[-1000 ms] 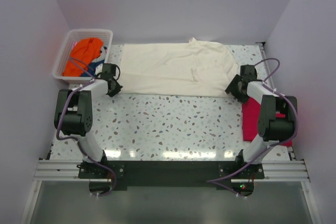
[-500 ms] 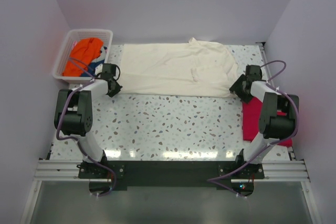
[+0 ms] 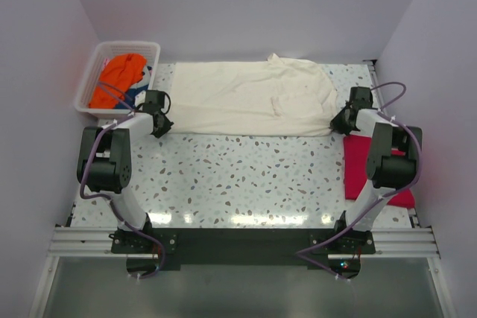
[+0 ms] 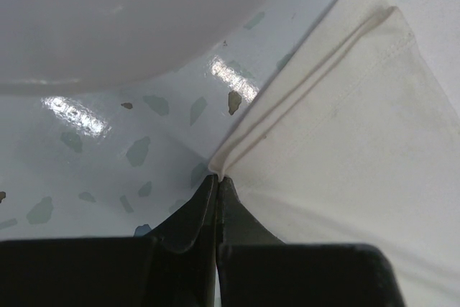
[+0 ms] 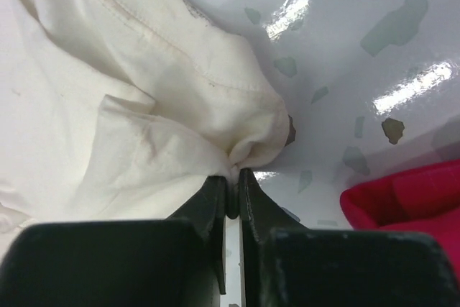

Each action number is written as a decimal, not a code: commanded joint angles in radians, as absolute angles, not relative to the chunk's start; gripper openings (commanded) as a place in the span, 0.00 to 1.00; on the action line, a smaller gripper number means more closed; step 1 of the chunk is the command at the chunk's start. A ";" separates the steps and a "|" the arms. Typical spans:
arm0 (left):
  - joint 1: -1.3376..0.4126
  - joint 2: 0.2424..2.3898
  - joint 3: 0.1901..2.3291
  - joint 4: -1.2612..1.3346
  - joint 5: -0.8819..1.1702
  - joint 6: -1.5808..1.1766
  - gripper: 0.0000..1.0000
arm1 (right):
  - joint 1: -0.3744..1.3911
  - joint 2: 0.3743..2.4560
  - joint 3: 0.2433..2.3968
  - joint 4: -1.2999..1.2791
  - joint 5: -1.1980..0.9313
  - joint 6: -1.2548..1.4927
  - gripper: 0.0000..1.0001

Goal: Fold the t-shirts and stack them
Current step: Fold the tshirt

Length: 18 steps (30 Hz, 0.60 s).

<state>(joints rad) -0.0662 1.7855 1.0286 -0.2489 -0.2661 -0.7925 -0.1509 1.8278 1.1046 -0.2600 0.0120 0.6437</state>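
Overhead, the cream t-shirt (image 3: pixel 246 98) lies spread on the table (image 3: pixel 246 176) between the left end effector (image 3: pixel 162 126) and the right end effector (image 3: pixel 339 121); a red t-shirt (image 3: pixel 356 165) lies close to the right one. Left wrist: jaws pressed together, pinching the shirt's hem corner at their tips. Right wrist: jaws nipping a bunched cream fold, with red cloth to their right.

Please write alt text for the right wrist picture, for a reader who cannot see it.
The right gripper is shut on a bunched edge of the cream-white t-shirt, which lies on the speckled table. A red t-shirt shows at the lower right.
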 commanded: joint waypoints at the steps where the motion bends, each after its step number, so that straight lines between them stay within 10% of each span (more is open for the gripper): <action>1: -0.063 1.756 1.060 -0.255 -0.316 -0.787 0.00 | -0.153 1.797 1.155 -0.268 0.002 0.632 0.00; 18: -0.044 1.396 0.848 -0.397 -0.371 -0.804 0.00 | -0.155 1.358 0.956 -0.494 -0.029 0.522 0.00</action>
